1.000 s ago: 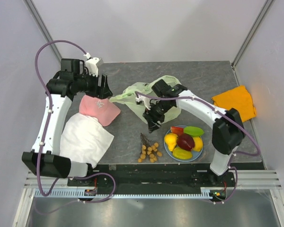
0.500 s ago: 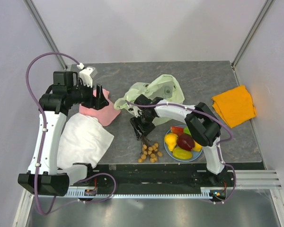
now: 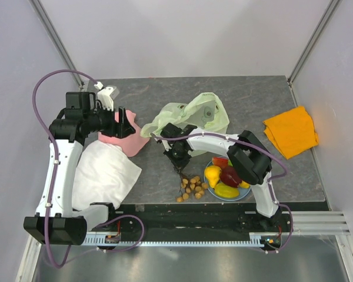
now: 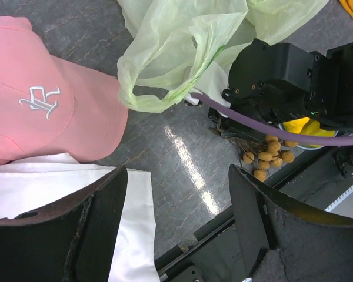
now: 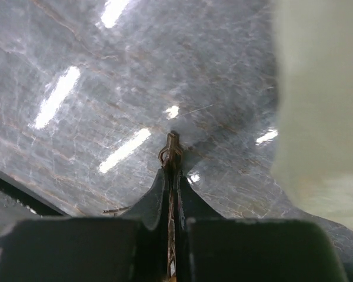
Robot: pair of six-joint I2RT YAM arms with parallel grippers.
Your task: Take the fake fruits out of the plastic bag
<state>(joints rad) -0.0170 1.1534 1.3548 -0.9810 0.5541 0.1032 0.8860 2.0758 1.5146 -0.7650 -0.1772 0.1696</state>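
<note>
Far left: left gripper [image 3: 125, 121], fingers wide apart and empty, above pink cap [image 3: 119, 137] beside white cloth [image 3: 106, 173]. Centre: crumpled plastic bag [image 3: 194, 114] on grey table [image 3: 253, 97], right gripper [image 5: 171, 176] just in front, clamped tight on brown twig [image 5: 171, 147] of small brown fruits [image 3: 192, 187]. Right: glossy fruits [image 3: 230, 176] piled on blue plate [image 3: 212, 191].

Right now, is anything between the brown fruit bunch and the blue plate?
Nothing visible is. The right hand pinches the bunch's stem, and the brown fruit bunch lies on the table right beside the blue plate, which already holds other fruits.
</note>
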